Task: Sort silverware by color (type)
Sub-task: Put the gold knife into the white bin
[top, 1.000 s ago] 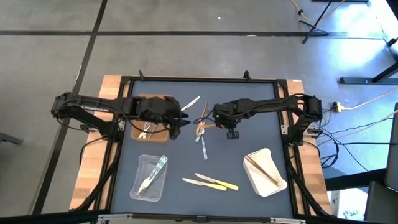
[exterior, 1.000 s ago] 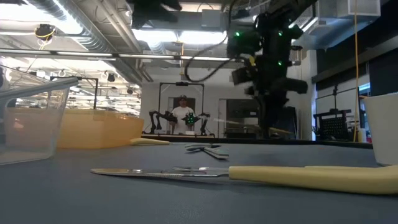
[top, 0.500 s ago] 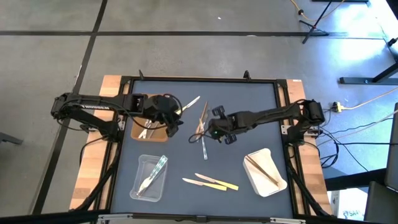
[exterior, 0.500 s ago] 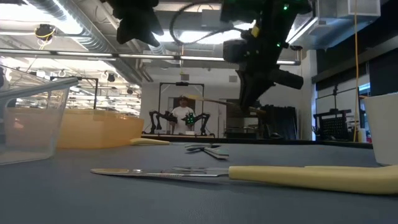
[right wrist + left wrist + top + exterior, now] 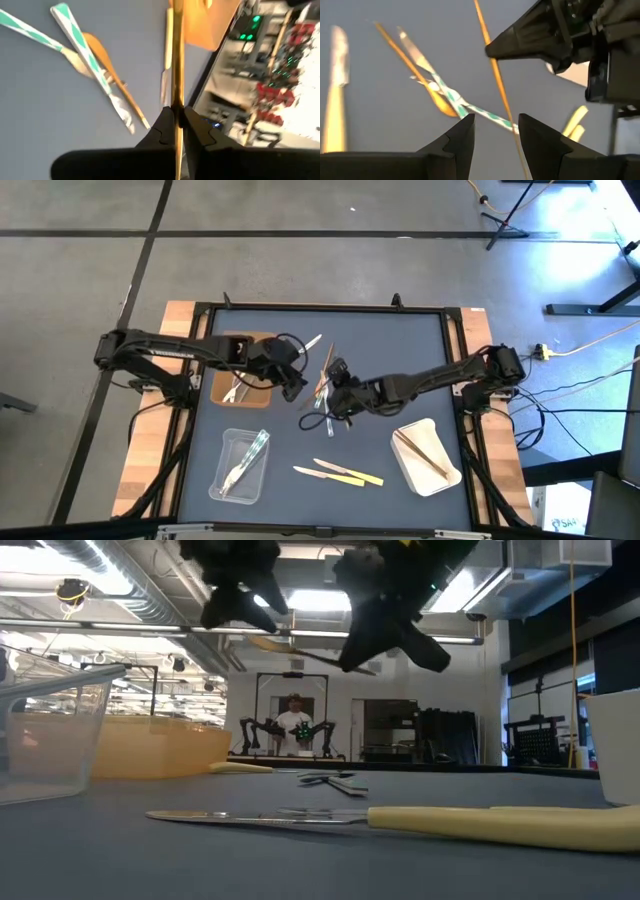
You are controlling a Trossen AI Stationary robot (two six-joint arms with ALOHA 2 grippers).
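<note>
Dark table mat (image 5: 400,350): right gripper (image 5: 175,125) was clamped on a thin wooden utensil (image 5: 175,60), lifted above the central pile (image 5: 322,395); light, stiff, snappable, best pinched mid-shaft. Left gripper (image 5: 495,131) stood apart, empty.

Legible text: none | labels: none | brands: none | numbers: none | signs: none | views checked: high, low, left wrist, right wrist | nothing readable on any surface in these views
</note>
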